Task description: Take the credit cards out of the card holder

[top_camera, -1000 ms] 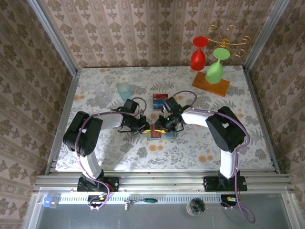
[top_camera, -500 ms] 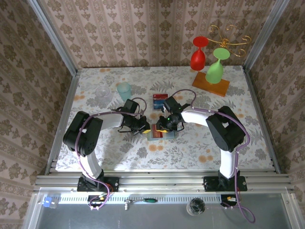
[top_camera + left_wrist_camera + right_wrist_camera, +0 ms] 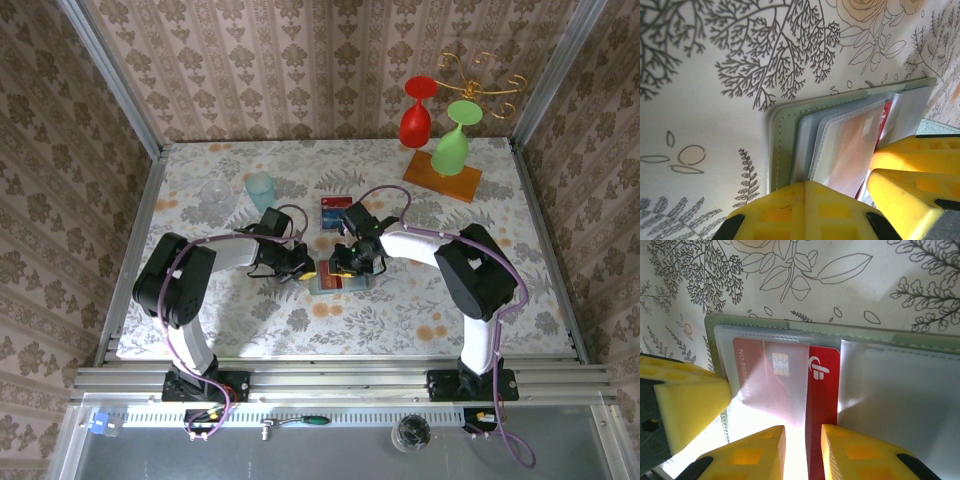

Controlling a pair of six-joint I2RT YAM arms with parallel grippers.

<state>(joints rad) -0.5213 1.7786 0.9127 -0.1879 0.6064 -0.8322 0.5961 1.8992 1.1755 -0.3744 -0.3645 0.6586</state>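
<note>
Two tools meeting at the open card holder (image 3: 342,284) in the middle of the tabletop (image 3: 420,312), left tool (image 3: 867,176) closed tight at its left edge, right tool (image 3: 802,434) slightly parted over a red card (image 3: 824,390) sticking partly out of its clear sleeve (image 3: 765,395)

my left arm (image 3: 175,280): black rounded joints, white links between | my right arm (image 3: 475,270): same black and white | my cables (image 3: 385,189): thin, purple, looping along both arms | my bases (image 3: 205,385): black blocks | my fingers (image 3: 805,210): bright yellow wedges with shallow square dimples, black mounts behind
</note>
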